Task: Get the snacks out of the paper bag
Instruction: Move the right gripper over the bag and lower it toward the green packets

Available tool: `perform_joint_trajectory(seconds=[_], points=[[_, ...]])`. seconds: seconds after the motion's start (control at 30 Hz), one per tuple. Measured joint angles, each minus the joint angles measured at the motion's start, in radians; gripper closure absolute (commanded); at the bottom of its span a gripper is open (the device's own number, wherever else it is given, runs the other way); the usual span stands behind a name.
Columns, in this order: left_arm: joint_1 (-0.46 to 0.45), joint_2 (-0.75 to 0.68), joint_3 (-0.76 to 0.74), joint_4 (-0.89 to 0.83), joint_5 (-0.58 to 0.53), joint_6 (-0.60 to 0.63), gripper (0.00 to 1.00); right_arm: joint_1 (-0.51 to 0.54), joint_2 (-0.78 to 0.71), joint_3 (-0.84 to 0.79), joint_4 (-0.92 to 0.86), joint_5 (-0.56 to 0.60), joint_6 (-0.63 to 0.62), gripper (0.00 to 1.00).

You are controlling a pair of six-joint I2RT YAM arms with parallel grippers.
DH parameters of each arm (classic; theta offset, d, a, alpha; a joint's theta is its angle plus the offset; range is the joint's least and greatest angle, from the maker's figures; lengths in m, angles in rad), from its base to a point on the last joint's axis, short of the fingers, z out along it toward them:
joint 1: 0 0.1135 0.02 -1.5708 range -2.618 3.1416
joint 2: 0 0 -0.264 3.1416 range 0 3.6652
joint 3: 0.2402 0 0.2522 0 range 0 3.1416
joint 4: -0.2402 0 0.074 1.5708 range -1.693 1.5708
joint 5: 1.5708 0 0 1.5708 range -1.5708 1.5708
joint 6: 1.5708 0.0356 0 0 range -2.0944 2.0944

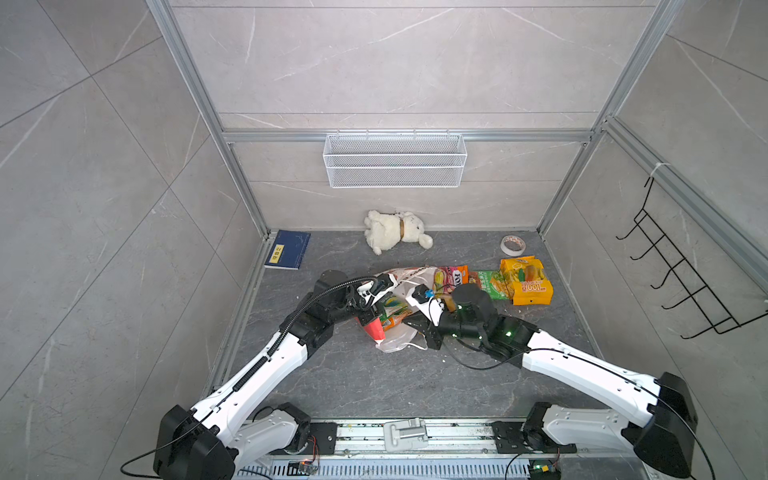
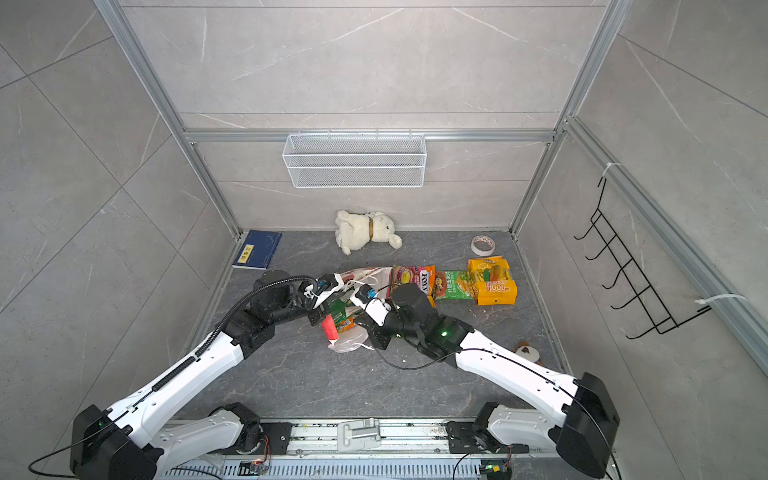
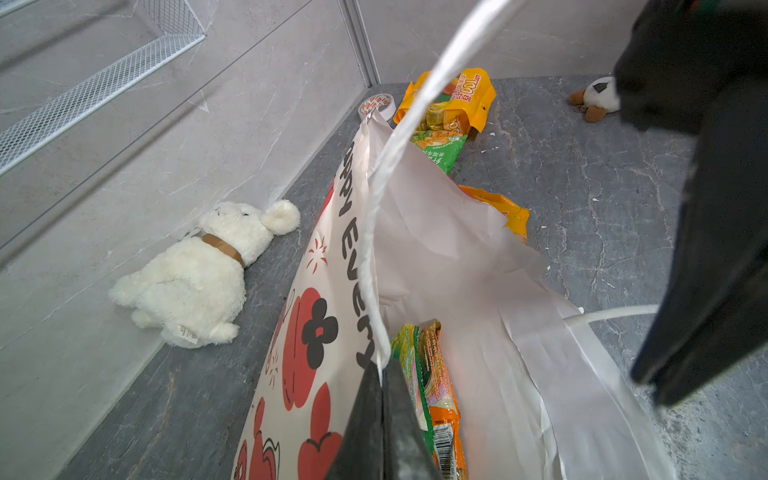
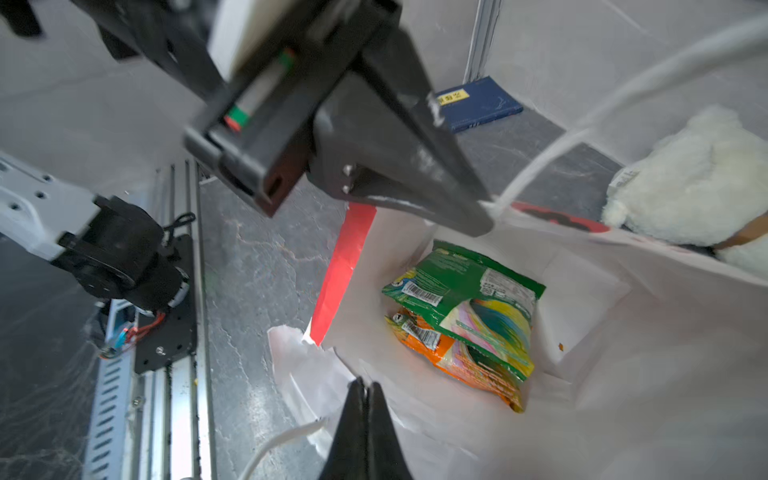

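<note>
The paper bag (image 1: 397, 343) lies on its side mid-table with its mouth held apart between both grippers. My left gripper (image 3: 381, 368) is shut on the printed rim where a white cord handle (image 3: 374, 249) comes out. Across from it, my right gripper (image 4: 365, 384) is shut on the torn white rim. Two snacks rest inside, a green packet (image 4: 469, 291) lying on an orange one (image 4: 461, 361). Outside, to the right of the bag, lie a pink "FOX" packet (image 1: 451, 276), a green packet (image 1: 490, 284) and a yellow-orange packet (image 1: 528, 282).
A white plush toy (image 1: 395, 230) lies by the back wall, a blue book (image 1: 288, 249) in the back left corner, a tape roll (image 1: 512, 245) at the back right. A small brown-and-white toy (image 2: 527, 353) sits at the right edge. A wire basket (image 1: 395, 160) hangs on the back wall.
</note>
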Motion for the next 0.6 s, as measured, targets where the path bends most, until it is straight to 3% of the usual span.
perform_joint_trajectory(seconds=[0.6], points=[[0.0, -0.02, -0.032, 0.032, 0.028, -0.011, 1.0, 0.018, 0.177, -0.132, 0.199, 0.175, 0.04, 1.0]])
